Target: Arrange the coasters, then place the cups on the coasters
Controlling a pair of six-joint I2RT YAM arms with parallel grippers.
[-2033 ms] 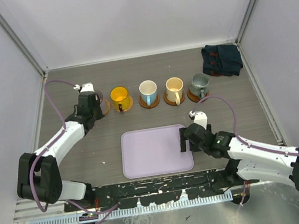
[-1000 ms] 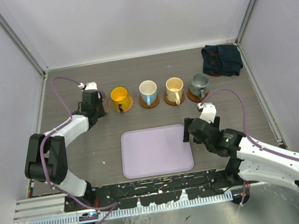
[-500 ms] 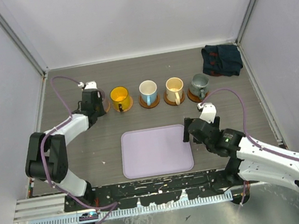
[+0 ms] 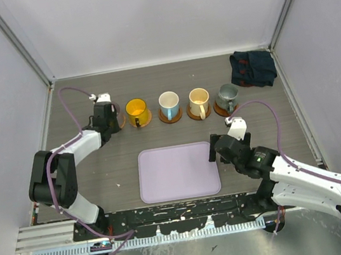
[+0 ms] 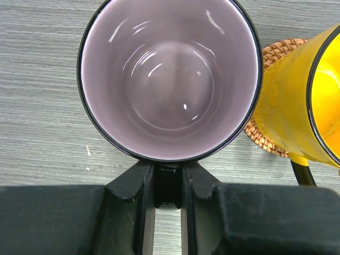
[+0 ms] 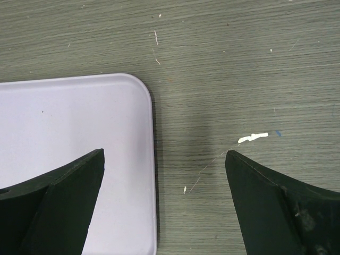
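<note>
Four cups stand in a row at the back, each on its own coaster: orange-yellow (image 4: pixel 136 111), white and blue (image 4: pixel 169 104), cream (image 4: pixel 199 102), grey-green (image 4: pixel 227 97). Left of them is the purplish cup (image 5: pixel 170 79), seen from above in the left wrist view. My left gripper (image 5: pixel 169 180) is shut on its dark handle. In the top view the left gripper (image 4: pixel 108 116) hides this cup; a sliver of a coaster (image 4: pixel 120 119) shows beside it. I cannot tell whether the cup rests on it. My right gripper (image 6: pixel 164 154) hangs open and empty over the tray's right edge.
The lilac tray (image 4: pixel 177 172) lies at the near middle of the table, with the right gripper (image 4: pixel 216 151) at its upper right corner. A dark folded cloth (image 4: pixel 253 68) sits at the back right. The orange-yellow cup (image 5: pixel 303 101) and its woven coaster (image 5: pixel 265 141) stand close to the purplish cup.
Since two seconds ago the left arm has folded in at the elbow and the right gripper has shifted a little up and right. Nothing has moved in the last second.
</note>
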